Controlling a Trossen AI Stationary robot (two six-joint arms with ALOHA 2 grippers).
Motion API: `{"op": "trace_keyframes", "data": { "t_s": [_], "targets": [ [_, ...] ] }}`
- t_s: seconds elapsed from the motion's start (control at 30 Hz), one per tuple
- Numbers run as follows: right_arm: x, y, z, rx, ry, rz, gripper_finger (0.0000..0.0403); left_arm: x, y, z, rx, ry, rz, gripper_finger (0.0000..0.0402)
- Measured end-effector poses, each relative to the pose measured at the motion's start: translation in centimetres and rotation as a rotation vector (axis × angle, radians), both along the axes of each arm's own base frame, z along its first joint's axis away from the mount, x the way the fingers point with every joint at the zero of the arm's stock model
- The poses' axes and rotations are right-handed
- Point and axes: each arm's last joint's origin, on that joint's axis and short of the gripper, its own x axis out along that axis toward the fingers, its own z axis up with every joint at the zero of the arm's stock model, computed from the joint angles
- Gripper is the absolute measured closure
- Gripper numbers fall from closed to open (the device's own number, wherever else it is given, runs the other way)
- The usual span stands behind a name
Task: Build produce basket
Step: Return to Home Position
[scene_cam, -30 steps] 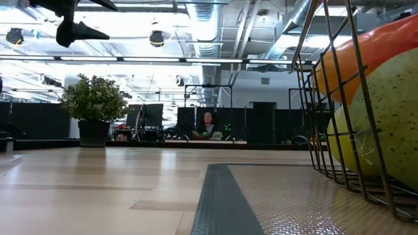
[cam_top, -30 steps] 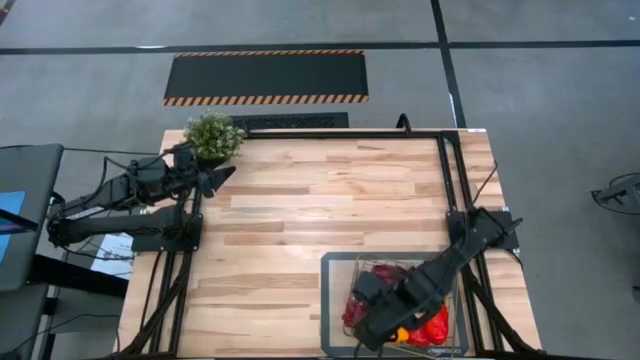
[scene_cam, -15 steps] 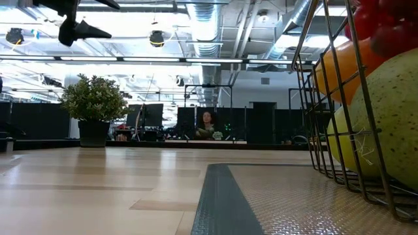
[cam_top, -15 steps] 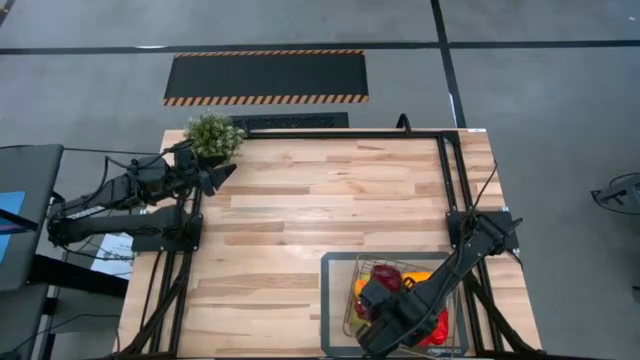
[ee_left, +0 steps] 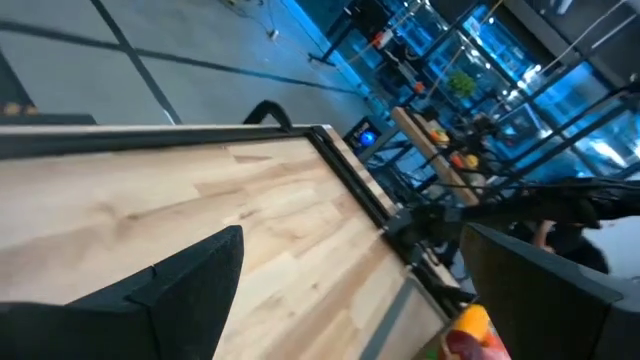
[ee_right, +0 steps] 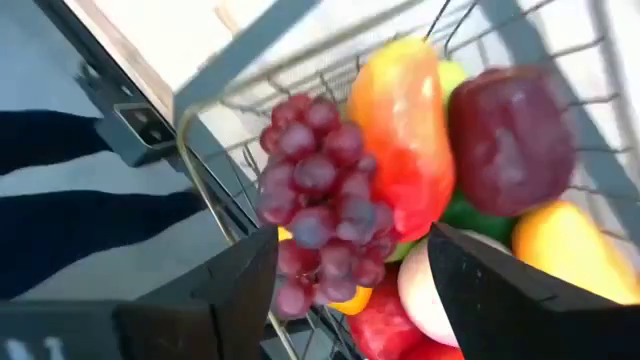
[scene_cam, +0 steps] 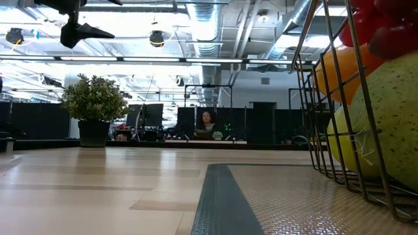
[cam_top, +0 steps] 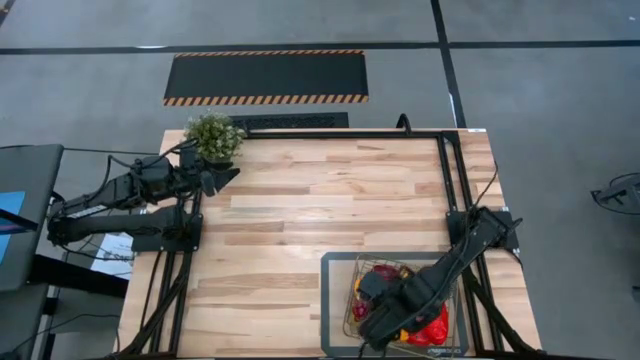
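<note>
The wire basket (cam_top: 352, 282) stands on a grey mat at the table's near right, piled with produce. My right gripper (cam_top: 385, 315) hangs over it, pointing down, open. In the right wrist view its fingers (ee_right: 245, 285) stand wide apart above purple grapes (ee_right: 320, 200), which lie on the pile beside an orange-red pepper (ee_right: 405, 130) and a dark red apple (ee_right: 510, 140). In the low view the grapes (scene_cam: 385, 26) top a green pear (scene_cam: 398, 111) behind the basket's wires (scene_cam: 326, 98). My left gripper (cam_top: 228, 176) waits open at the far left, raised above the table.
A potted green plant (cam_top: 213, 137) stands at the table's far left corner, just beyond my left gripper. The grey mat (cam_top: 330, 300) lies under the basket. Bare wood (cam_top: 320, 200) spans the table's middle. A black frame rail (cam_top: 445, 170) runs along the right side.
My right gripper has sunk slightly over the basket. In the low view the grapes have come into sight at the top of the pile and then settled lower onto the produce. My left gripper has rolled a little in place.
</note>
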Motion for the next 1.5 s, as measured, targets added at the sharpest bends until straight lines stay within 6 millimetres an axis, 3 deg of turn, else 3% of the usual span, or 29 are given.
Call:
{"op": "trace_keyframes", "data": {
  "t_s": [0.13, 0.4, 0.67, 0.83, 0.97, 1.13, 1.23, 1.33, 1.5],
  "targets": [
    [-0.5, -2.0, 2.5, -0.030, -0.097, 0.022, 0.0129, -0.2, -0.1, 0.6, -0.052, -0.036, 0.011, 0.0042],
    [-3.7, -8.9, 9.9, -0.355, -0.464, 0.051, 0.0133, -2.1, -0.5, 5.0, 0.041, -0.143, -0.005, 0.0042],
    [-10.7, -15.9, 16.6, -0.685, -0.697, 0.014, 0.0133, -6.1, -1.3, 11.1, 0.286, -0.246, 0.029, 0.0042],
    [-15.1, -18.8, 18.7, -0.636, -0.794, -0.069, 0.0133, -8.4, -1.8, 13.1, 0.435, -0.229, 0.029, 0.0042],
    [-17.6, -20.1, 19.4, -0.535, -0.836, -0.053, 0.0133, -9.2, -2.1, 13.6, 0.427, -0.237, 0.005, 0.0042],
    [-19.1, -21.2, 19.5, -0.748, -0.812, -0.035, 0.0133, -9.5, -2.3, 12.8, 0.472, -0.142, -0.051, 0.0042],
    [-21.0, -22.2, 19.0, -0.753, -0.824, -0.061, 0.0133, -10.8, -2.6, 12.0, 0.459, -0.119, -0.057, 0.0042],
    [-22.8, -23.1, 17.6, -0.728, -0.842, -0.095, 0.0133, -12.0, -2.8, 10.9, 0.447, -0.117, -0.071, 0.0042],
    [-23.4, -23.0, 13.2, -0.723, -0.866, -0.097, 0.0133, -13.4, -3.1, 8.3, 0.412, -0.153, -0.077, 0.0042]
  ]
}}
